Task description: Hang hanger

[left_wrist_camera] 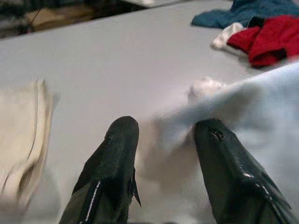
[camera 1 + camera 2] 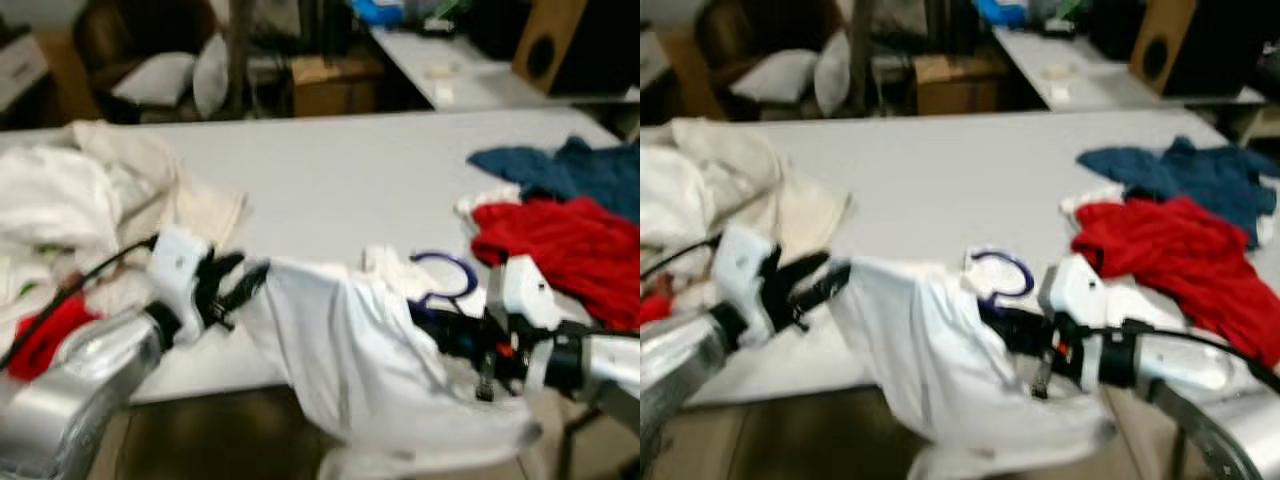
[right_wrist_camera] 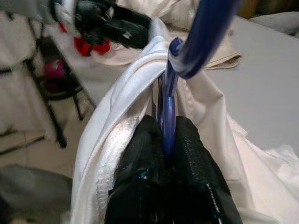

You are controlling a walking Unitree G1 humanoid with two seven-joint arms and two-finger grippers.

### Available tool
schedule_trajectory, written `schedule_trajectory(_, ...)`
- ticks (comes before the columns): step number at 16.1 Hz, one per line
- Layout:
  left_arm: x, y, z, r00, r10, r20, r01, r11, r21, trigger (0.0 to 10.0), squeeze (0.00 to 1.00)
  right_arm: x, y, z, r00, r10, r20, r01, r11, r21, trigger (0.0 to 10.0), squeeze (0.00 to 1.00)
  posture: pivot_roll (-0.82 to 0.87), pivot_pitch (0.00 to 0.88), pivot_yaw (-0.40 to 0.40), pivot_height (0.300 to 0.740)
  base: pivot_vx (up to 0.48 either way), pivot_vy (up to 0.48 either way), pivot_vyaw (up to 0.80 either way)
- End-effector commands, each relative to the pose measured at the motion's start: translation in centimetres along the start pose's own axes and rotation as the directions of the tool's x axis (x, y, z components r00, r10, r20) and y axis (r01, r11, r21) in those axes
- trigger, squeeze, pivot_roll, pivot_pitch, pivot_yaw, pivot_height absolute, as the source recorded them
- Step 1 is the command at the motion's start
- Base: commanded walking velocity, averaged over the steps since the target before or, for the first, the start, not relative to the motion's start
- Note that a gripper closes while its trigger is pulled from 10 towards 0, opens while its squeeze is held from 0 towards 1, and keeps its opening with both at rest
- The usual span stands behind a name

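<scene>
White table (image 2: 380, 170): right gripper (image 3: 169, 140) jaws clamp hanger (image 3: 187, 51); left gripper (image 1: 161, 140) jaws apart; shirt (image 2: 340, 350) blurred.

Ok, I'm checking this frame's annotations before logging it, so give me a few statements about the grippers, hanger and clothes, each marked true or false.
1. The right gripper is shut on the blue hanger. True.
2. The white garment hangs on that hanger. True.
3. The left gripper hangs idle. False: it is at the garment's far edge, fingers open either side of the cloth.
4. The red garment lies on the floor. False: it lies on the table, beside the dark blue garment.
</scene>
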State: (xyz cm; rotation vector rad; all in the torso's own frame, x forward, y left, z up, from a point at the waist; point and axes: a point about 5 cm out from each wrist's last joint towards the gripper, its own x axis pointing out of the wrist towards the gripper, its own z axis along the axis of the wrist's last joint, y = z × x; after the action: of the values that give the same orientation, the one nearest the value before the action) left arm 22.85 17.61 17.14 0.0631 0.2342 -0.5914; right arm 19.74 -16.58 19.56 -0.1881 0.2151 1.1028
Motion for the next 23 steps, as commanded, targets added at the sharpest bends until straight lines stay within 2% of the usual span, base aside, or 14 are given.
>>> schedule_trajectory(1,-1.1,0.0,0.9,0.998,-0.046,0.044,0.046,0.999,-0.011,10.0,0.0,-0.1,-0.1,0.6,1.0,0.009,0.025,-0.009,1.0,-0.005,10.0,0.0,0.07,0.035,-0.003,0.74,0.0,0.0,0.8)
schedule_trajectory(3,-1.6,0.3,1.4,0.991,-0.038,0.131,0.044,0.998,-0.041,10.0,0.0,-0.2,-0.1,0.2,1.0,0.03,-0.009,-0.03,0.999,-0.019,10.0,0.0,0.06,0.024,-0.01,0.74,0.0,0.0,0.8)
schedule_trajectory(5,-1.3,0.4,1.2,0.992,-0.031,0.118,0.035,0.999,-0.03,10.0,0.0,-0.5,-0.1,0.4,0.999,0.04,-0.026,-0.04,0.999,-0.033,10.0,0.0,0.04,0.015,-0.002,0.74,0.0,0.0,0.8)
schedule_trajectory(7,-0.1,0.2,1.0,0.994,-0.032,0.101,0.034,0.999,-0.021,10.0,0.0,-1.0,-0.1,0.5,0.998,0.046,-0.039,-0.047,0.998,-0.043,10.0,0.0,0.02,0.014,-0.001,0.74,0.0,0.0,0.8)
schedule_trajectory(9,-0.2,-0.4,1.1,0.991,-0.044,0.126,0.047,0.999,-0.019,10.0,0.0,-0.9,0.1,0.5,0.998,0.05,-0.034,-0.051,0.998,-0.043,10.0,0.0,0.02,0.016,0.0,0.74,0.0,0.0,0.8)
schedule_trajectory(12,-0.2,-0.8,0.8,0.99,-0.101,0.095,0.102,0.995,-0.004,10.0,0.0,-0.7,0.3,0.0,0.999,0.045,-0.027,-0.045,0.999,-0.027,10.0,0.0,0.04,0.01,0.001,0.74,0.0,0.0,0.8)
schedule_trajectory(14,-0.7,-0.2,1.2,0.992,-0.079,0.102,0.081,0.997,-0.011,10.0,0.0,-0.2,0.4,-0.2,0.998,0.065,-0.021,-0.065,0.998,-0.026,10.0,0.0,0.05,0.005,0.005,0.74,0.0,0.0,0.8)
schedule_trajectory(16,-0.9,0.5,1.3,0.994,-0.065,0.093,0.064,0.998,0.017,10.0,0.0,0.1,0.3,-0.3,0.997,0.08,-0.013,-0.08,0.996,-0.025,10.0,0.0,0.07,0.002,0.002,0.74,0.0,0.0,0.8)
schedule_trajectory(21,0.3,0.7,1.8,0.989,-0.095,0.109,0.094,0.995,0.01,10.0,0.0,0.1,0.7,-0.7,0.999,0.053,-0.015,-0.053,0.998,-0.021,10.0,0.0,0.03,0.0,0.045,0.74,0.0,0.0,0.8)
schedule_trajectory(23,0.4,0.8,0.9,0.995,-0.064,0.08,0.064,0.998,0.007,10.0,0.0,-0.1,0.9,-0.8,0.998,0.052,-0.02,-0.052,0.999,-0.016,10.0,0.0,0.02,0.0,0.049,0.74,0.0,0.0,0.8)
